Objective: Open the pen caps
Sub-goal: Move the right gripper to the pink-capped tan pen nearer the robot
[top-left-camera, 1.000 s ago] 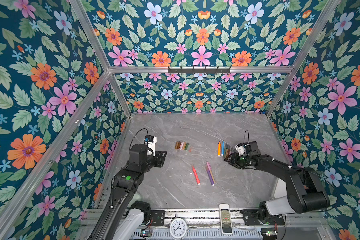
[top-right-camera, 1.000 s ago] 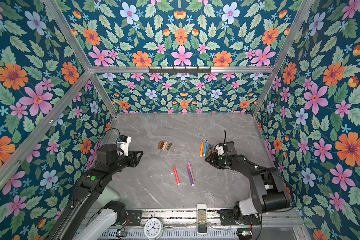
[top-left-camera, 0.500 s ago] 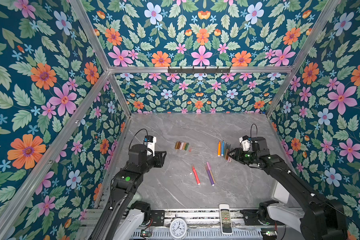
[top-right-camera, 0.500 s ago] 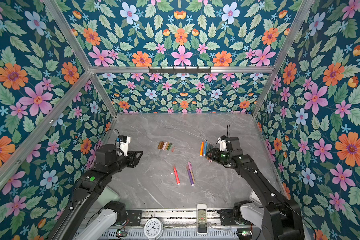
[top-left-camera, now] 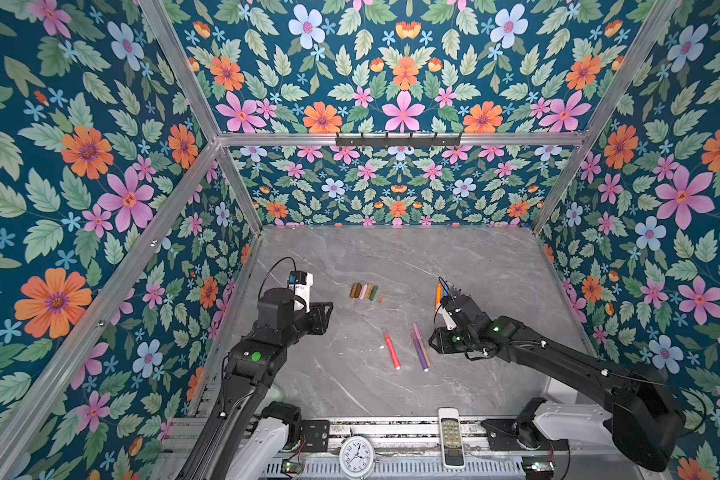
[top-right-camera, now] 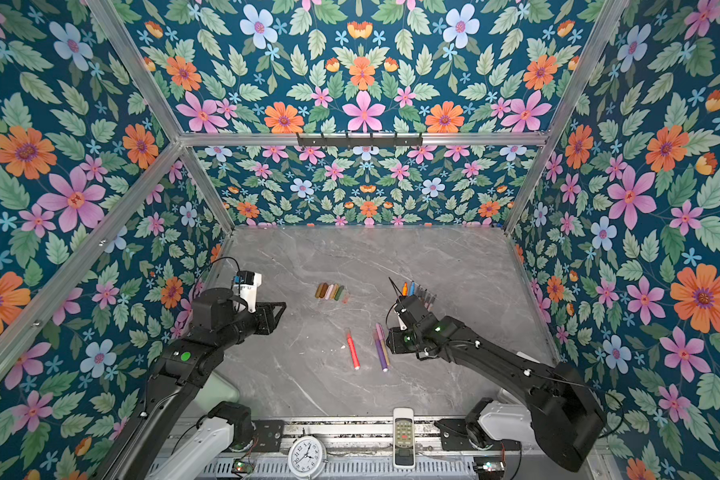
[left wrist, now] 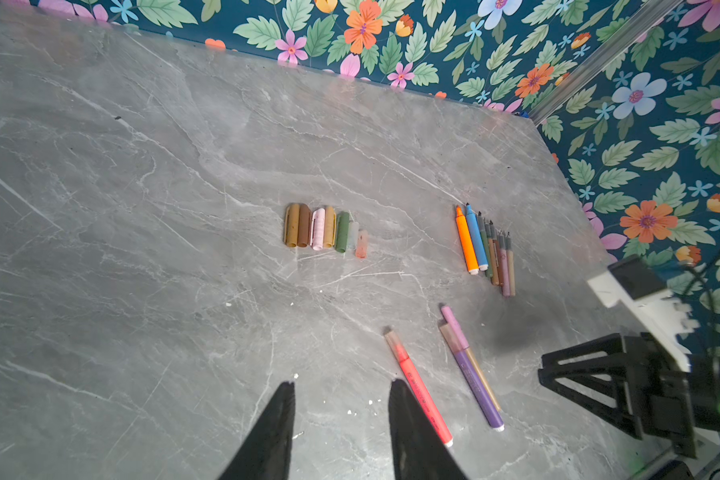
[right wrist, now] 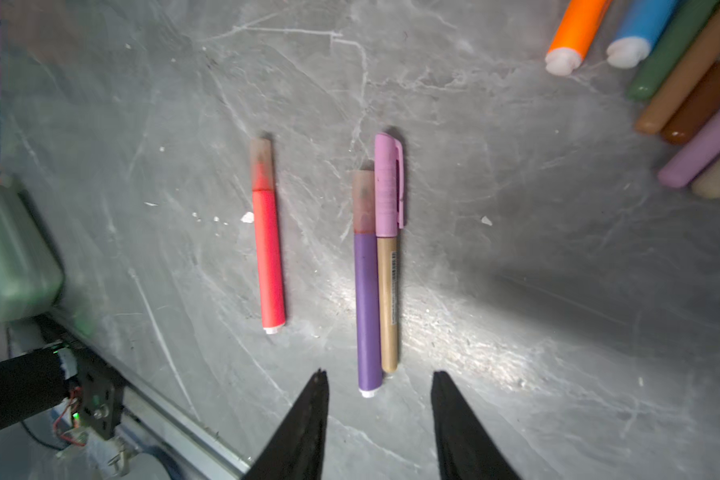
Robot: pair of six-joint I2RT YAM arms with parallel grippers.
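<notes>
Left gripper (left wrist: 341, 383) and right gripper (right wrist: 380, 373) both apart, empty; purple pen (top-left-camera: 422, 357) looks light, slick, so I'd pinch mid-barrel and tug the cap (right wrist: 363, 199) at its 12 o'clock end in both top views.

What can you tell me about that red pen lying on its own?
The red pen is a slim, smooth plastic marker with a cloudy see-through cap still on and a white plug at its other end. It lies flat on the grey marble-look table, touching nothing; the purple pen lies alongside, apart.
</notes>
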